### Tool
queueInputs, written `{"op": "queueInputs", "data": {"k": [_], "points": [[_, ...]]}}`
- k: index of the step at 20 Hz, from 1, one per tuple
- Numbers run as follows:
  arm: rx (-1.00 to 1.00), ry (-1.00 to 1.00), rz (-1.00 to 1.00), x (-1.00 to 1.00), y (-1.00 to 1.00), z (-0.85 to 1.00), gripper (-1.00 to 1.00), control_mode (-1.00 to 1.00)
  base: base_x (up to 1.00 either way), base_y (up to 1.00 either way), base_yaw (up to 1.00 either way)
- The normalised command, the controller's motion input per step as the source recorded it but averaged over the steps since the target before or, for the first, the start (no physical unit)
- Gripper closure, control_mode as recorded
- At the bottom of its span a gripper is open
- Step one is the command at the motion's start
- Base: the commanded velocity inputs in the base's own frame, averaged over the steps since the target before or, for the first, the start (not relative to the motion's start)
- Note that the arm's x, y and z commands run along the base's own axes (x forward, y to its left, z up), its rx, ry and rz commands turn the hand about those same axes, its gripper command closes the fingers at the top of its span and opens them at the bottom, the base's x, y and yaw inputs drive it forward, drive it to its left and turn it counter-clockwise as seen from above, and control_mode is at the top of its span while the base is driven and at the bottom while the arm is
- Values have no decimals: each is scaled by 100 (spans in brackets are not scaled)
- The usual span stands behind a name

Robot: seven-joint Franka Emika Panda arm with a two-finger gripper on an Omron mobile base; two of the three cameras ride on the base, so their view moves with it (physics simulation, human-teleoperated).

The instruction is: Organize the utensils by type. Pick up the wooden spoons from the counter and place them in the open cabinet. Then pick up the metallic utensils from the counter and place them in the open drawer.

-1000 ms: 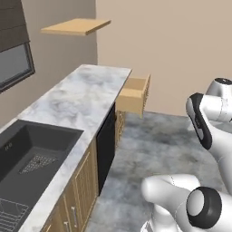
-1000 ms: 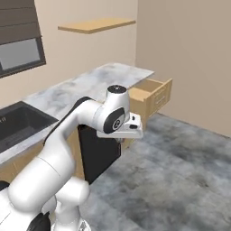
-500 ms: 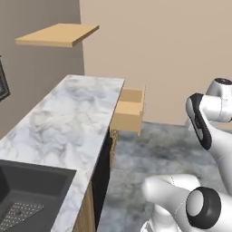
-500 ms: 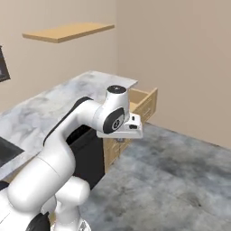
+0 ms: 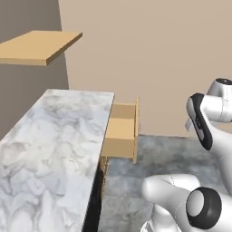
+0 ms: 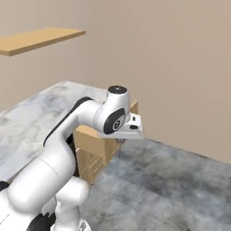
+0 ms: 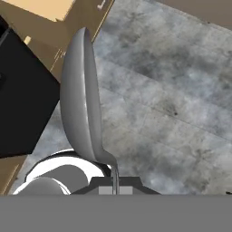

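Marble counter (image 5: 54,149) — open drawer (image 5: 121,131) beside it.

no readable text, no labels, no brands, no numbers, no signs anywhere

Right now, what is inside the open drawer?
The open drawer shows a bare tan wood bottom with no utensil visible on it. Its back stretch is covered by the counter. The gripper holds the silver spoon over the floor, not in the drawer.

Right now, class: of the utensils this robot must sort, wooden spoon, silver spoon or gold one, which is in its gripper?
The silver spoon: the shut gripper pinches its thin stem, and its grey shiny bowl sticks out above the floor near the open drawer.
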Motion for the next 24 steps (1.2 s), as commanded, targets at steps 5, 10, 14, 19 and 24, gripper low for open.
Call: {"op": "queueInputs", "data": {"k": [5, 10, 14, 19, 24], "points": [[0, 0, 0, 0, 0, 0, 100, 100, 88, 6, -12], [0, 0, 0, 0, 0, 0, 100, 100, 67, 14, -13], [0, 0, 0, 0, 0, 0, 100, 100, 49, 14, -10], [0, 0, 0, 0, 0, 0, 100, 100, 37, 15, -6], [0, 0, 0, 0, 0, 0, 100, 100, 6, 2, 0]]}}
